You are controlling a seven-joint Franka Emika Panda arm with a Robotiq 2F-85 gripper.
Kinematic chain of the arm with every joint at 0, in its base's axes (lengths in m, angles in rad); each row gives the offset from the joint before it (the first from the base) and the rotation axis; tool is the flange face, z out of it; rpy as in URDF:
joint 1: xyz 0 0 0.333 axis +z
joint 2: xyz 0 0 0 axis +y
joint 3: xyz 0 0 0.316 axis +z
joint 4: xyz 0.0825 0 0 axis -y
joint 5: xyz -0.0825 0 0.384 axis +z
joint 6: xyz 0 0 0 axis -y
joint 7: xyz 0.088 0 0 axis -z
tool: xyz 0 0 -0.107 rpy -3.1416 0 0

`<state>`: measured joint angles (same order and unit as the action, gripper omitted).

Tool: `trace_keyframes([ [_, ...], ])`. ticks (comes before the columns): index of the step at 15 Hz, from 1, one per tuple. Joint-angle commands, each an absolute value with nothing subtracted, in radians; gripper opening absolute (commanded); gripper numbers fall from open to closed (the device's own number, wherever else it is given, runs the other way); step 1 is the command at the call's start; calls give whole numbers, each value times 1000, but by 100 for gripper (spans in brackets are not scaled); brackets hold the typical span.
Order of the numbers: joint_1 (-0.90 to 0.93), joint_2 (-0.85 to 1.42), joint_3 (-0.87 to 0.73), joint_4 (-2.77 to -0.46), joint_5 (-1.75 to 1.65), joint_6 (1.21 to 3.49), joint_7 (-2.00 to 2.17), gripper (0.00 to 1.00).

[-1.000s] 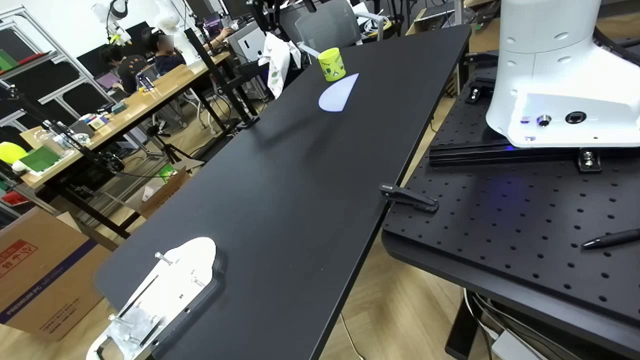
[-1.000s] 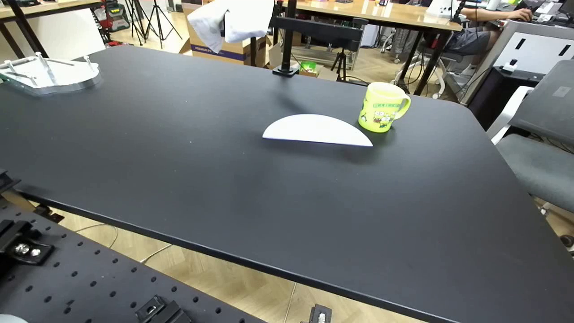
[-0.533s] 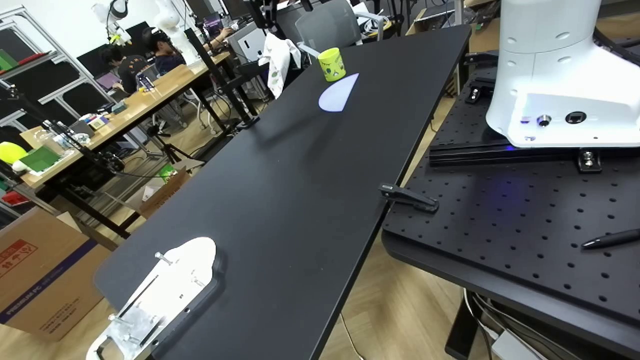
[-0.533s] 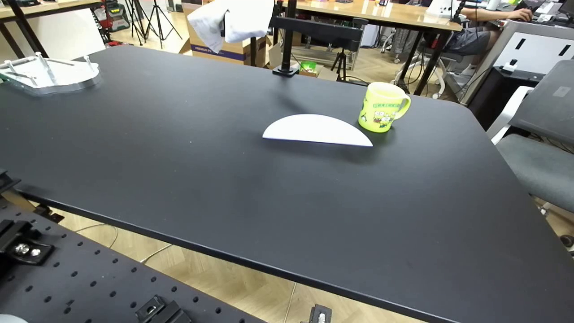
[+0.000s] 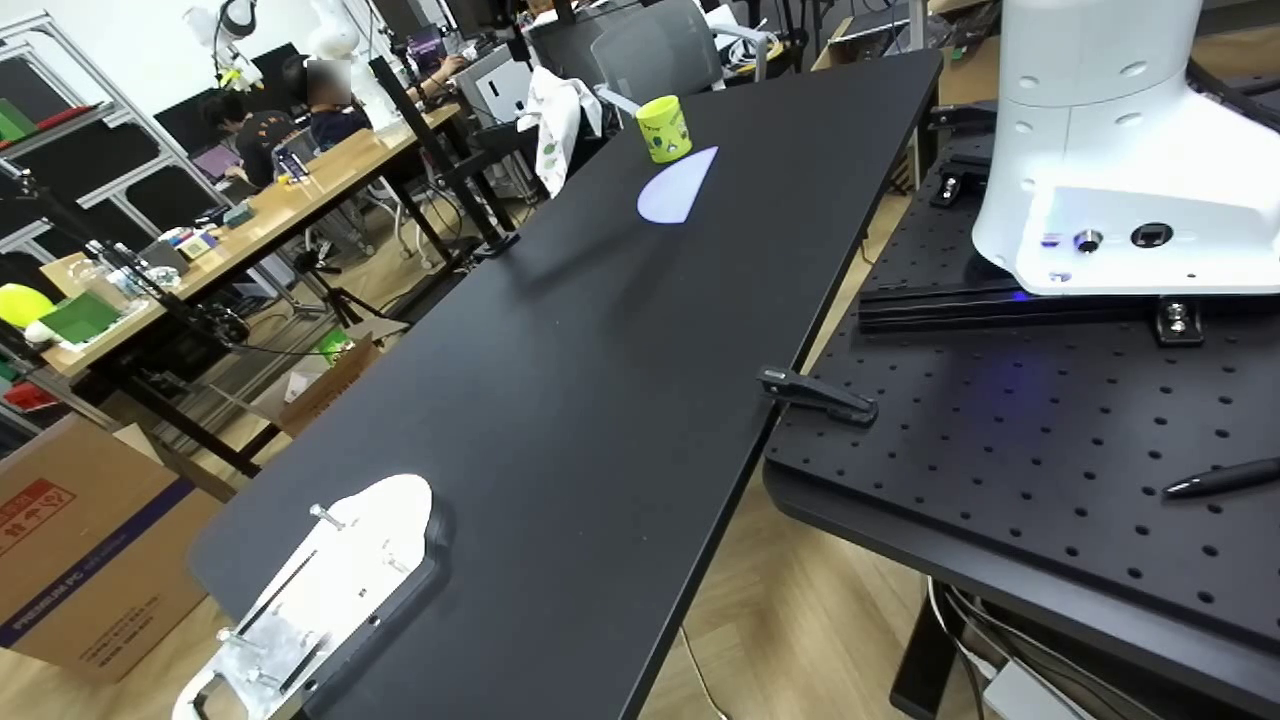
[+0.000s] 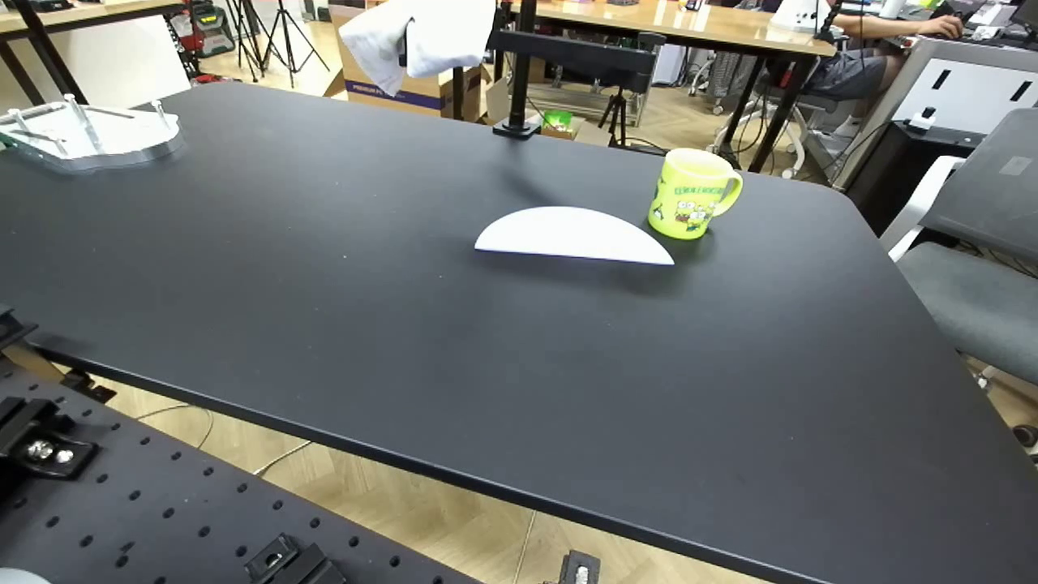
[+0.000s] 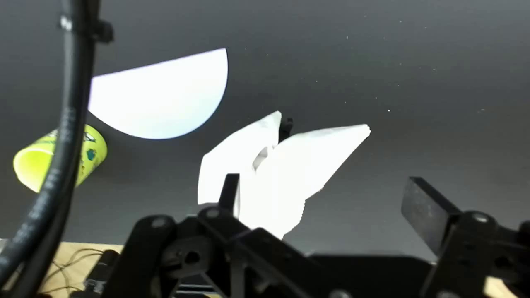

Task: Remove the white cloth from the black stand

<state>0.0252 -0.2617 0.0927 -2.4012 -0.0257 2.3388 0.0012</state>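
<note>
A: What carried the items?
B: A long black counter point(image 6: 568, 389), seen in both exterior views.
A: And the stand point(image 6: 521, 77)?
B: Black; it stood upright at the counter's far edge in an exterior view.
A: Next in size?
B: A white board point(image 5: 340, 560) with pegs standing on it lay toward one end, well apart from the stand.
A: State of the tool point(image 7: 325, 198)?
B: Fingers were spread well apart in the wrist view. One finger overlapped the white cloth point(image 7: 269, 178) there; contact could not be judged.
A: Position of the cloth?
B: On the stand: it was draped over, creased, flaps hanging down.
A: Smaller items?
B: A white half-circle point(image 6: 574, 235) lay on the counter; a yellow-green mug point(image 6: 692, 195) stood upright just beside it.
</note>
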Motion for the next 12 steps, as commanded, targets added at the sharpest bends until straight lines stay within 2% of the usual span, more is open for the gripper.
trace_keyframes([
  [1, 58, -183, 11, -2310, 72, 2339, -230, 100],
  [5, 30, -112, -22, -2232, 64, 2332, -298, 100],
  [12, 5, 22, -14, -2135, -42, 2380, -183, 100],
])
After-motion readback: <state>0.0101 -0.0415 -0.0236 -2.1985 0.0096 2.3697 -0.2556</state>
